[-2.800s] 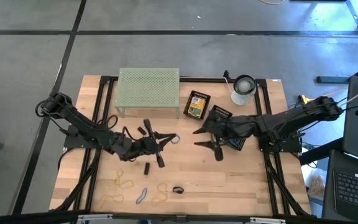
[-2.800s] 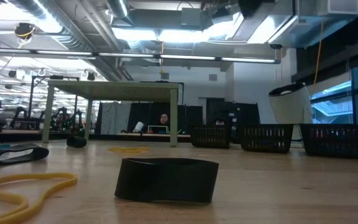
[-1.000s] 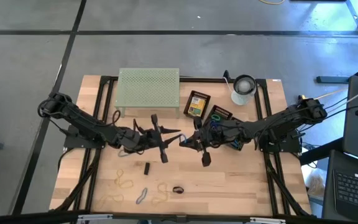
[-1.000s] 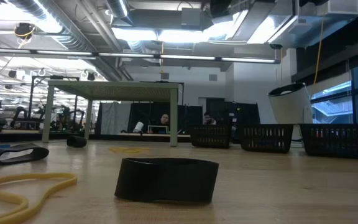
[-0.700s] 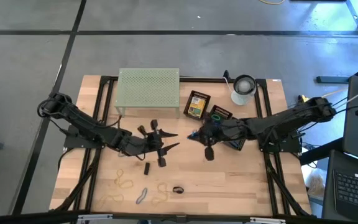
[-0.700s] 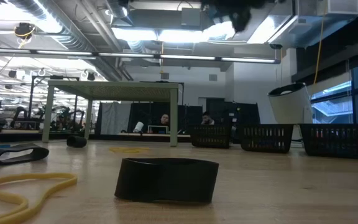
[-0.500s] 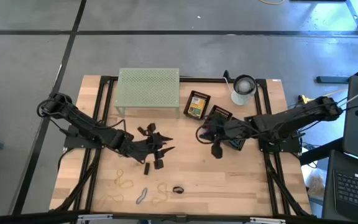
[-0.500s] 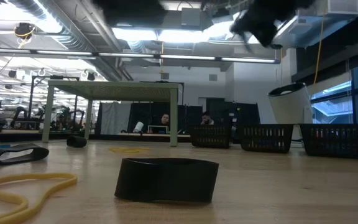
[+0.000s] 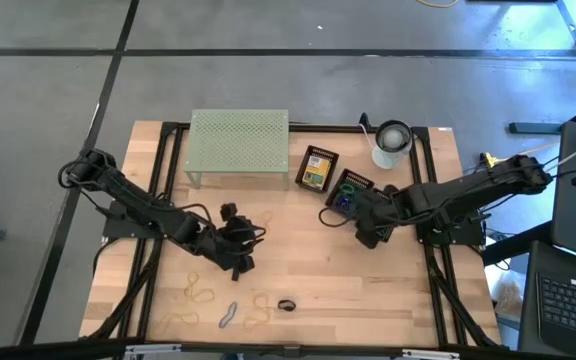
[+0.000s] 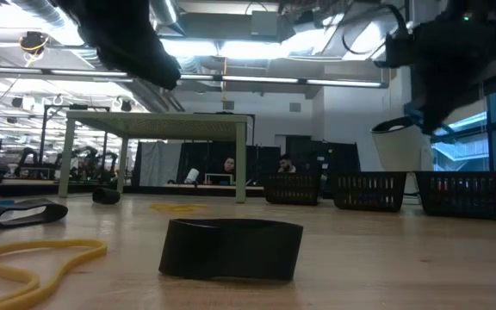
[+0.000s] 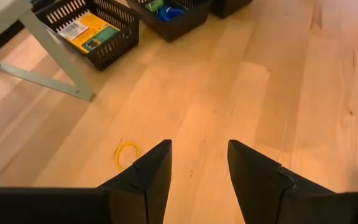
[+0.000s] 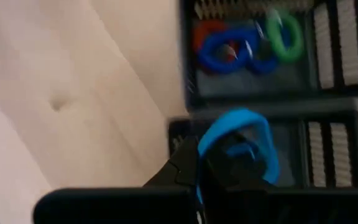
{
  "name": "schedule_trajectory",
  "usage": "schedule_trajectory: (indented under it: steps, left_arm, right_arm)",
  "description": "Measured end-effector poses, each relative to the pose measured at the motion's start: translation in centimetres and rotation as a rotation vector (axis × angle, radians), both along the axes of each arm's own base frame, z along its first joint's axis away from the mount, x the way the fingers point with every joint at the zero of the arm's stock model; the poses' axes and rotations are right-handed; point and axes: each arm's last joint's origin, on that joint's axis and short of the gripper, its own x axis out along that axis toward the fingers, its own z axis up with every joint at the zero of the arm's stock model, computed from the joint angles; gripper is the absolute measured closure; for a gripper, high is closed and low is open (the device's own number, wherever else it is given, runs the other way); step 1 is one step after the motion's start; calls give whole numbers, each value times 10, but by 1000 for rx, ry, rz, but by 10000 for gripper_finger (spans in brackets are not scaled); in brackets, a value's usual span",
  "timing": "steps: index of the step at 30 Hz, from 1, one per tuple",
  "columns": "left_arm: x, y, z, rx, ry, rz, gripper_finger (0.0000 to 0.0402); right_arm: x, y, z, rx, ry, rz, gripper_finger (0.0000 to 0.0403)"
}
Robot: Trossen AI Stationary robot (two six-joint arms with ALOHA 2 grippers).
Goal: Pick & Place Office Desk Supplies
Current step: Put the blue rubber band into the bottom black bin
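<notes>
Right gripper (image 12: pixel 229 165), mid-frame, clamps a blue rubber band (image 12: pixel 238 140) over the black baskets (image 12: pixel 272 102); it could snag on release, while left gripper (image 11: pixel 199 163) gapes empty.

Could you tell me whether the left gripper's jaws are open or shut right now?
Open: in its wrist view the left gripper shows bare table between its two fingers, holding nothing.

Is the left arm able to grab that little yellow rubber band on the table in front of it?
Probably yes. The left gripper is open and empty, and the yellow rubber band lies alone on bare wood.
</notes>
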Motion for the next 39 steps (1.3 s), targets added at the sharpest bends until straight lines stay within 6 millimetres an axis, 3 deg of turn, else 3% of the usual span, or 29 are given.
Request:
schedule_trajectory:
  steps: [12, 19, 26, 33, 39]
  left_arm:
    - [-14, 7, -11, -12, 152, 74, 244]
    - [-26, 7, -17, -54, 276, 95, 244]
    - [-48, 0, -28, -128, 534, -5, 244]
    - [-73, -2, -55, -101, 642, -18, 244]
    - [-93, 8, -81, -85, 701, 81, 244]
  right_arm:
    - [5, 2, -17, 13, 119, -88, 388]
    - [6, 2, -22, 4, 157, -89, 318]
    - [-1, 1, -22, -18, 226, -87, 233]
    - [-1, 0, -22, -19, 231, -90, 175]
    - [-1, 1, -22, -19, 230, -90, 155]
